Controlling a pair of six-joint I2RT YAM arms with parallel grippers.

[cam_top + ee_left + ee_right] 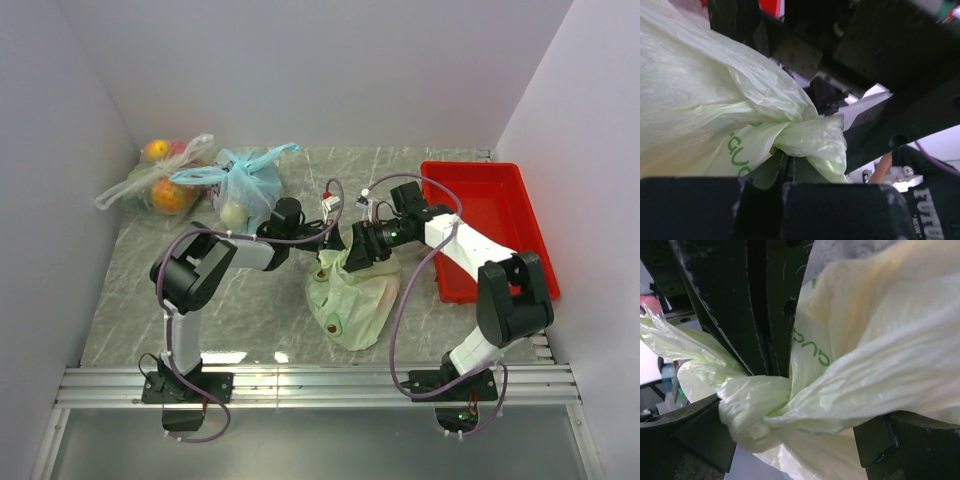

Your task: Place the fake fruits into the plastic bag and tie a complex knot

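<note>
The pale green plastic bag (352,298) lies in the middle of the table, its top twisted into a knot (747,412). It also fills the left wrist view (715,105). My left gripper (327,243) is shut on a fold of the bag's top (810,137). My right gripper (362,252) faces it from the right. Its fingers (695,435) stand apart on either side of the knot and a taut strand (880,375). The fake fruits are hidden inside the bag; only a yellowish tint shows through the plastic.
A red tray (520,180) stands at the right, under the right arm. A light blue bag (240,190) and a clear bag of orange and red fruits (160,182) lie at the back left. Walls close in the left, back and right.
</note>
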